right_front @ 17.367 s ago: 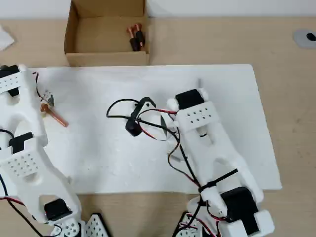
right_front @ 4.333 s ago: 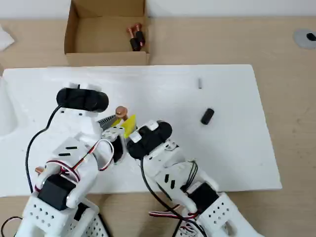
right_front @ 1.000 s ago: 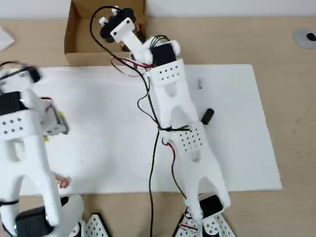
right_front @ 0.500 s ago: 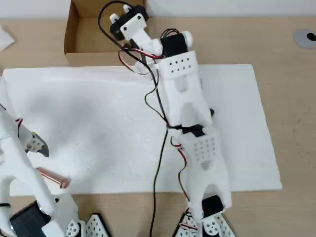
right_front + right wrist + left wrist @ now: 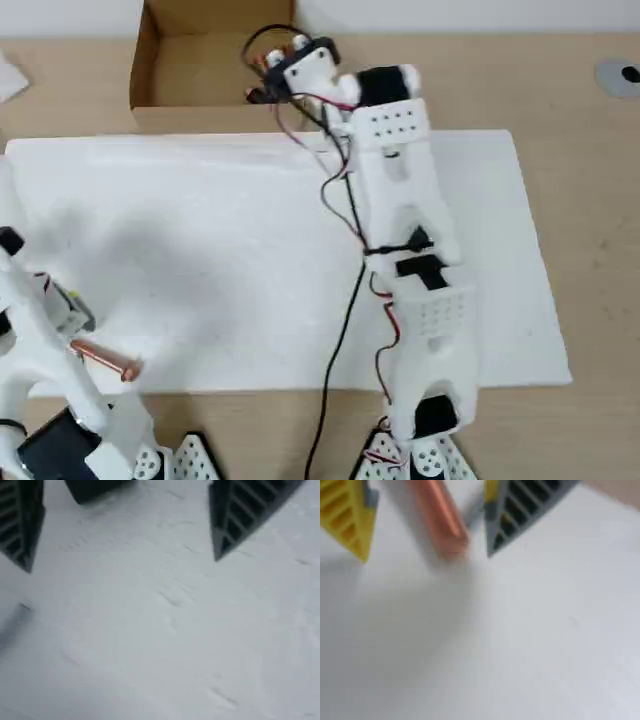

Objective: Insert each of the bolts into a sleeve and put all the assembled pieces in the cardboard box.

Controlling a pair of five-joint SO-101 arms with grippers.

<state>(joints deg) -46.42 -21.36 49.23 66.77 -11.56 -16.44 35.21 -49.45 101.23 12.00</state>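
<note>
Right gripper (image 5: pixel 290 68), high view: positioned over the white foam. One bolt (image 5: pixel 102 359) lies on the foam sheet (image 5: pixel 220 250) beside the left arm.

Left wrist view: left gripper (image 5: pixel 425 555) spread wide, straddling the bolt, presumably to clamp it.

Right wrist view: jaws released, empty; an apparent sleeve (image 5: pixel 95 487) lies between them.

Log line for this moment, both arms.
left gripper: open, straddling bolt, not clamped | right gripper: open over white foam
</note>
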